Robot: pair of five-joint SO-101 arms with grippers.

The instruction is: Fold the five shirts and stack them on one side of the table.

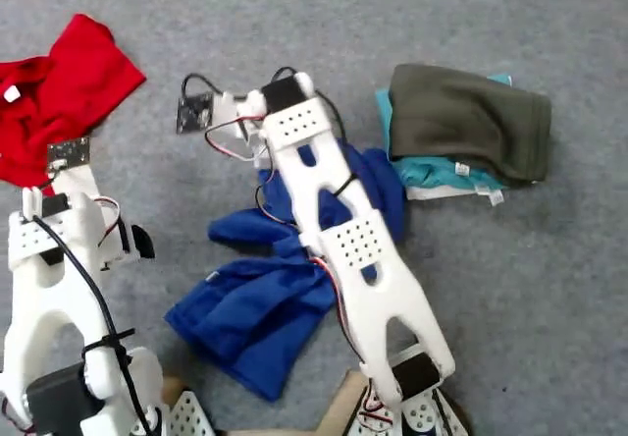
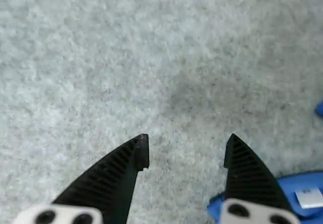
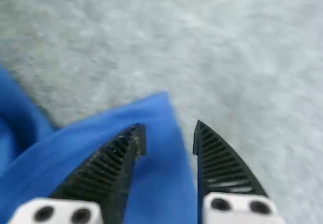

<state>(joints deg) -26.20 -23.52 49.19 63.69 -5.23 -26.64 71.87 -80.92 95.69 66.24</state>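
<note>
A crumpled blue shirt (image 1: 257, 303) lies in the middle of the grey table, and the right arm (image 1: 339, 225) stretches across it. My right gripper (image 3: 169, 133) is open low over a corner of the blue shirt (image 3: 101, 143), its fingers straddling the cloth's edge. A red shirt (image 1: 61, 92) lies unfolded at the far left. At the right an olive-green shirt (image 1: 466, 122) sits folded on a teal shirt (image 1: 422, 173) and a white one (image 1: 442, 192). My left gripper (image 2: 187, 146) is open over bare carpet, with the blue shirt (image 2: 298, 193) just beside one finger.
The left arm (image 1: 49, 259) stands at the near left, just below the red shirt. Loose cables (image 1: 231, 141) hang by the right arm's wrist. Grey carpet (image 1: 549, 289) covers the table, bare at the near right and along the far edge.
</note>
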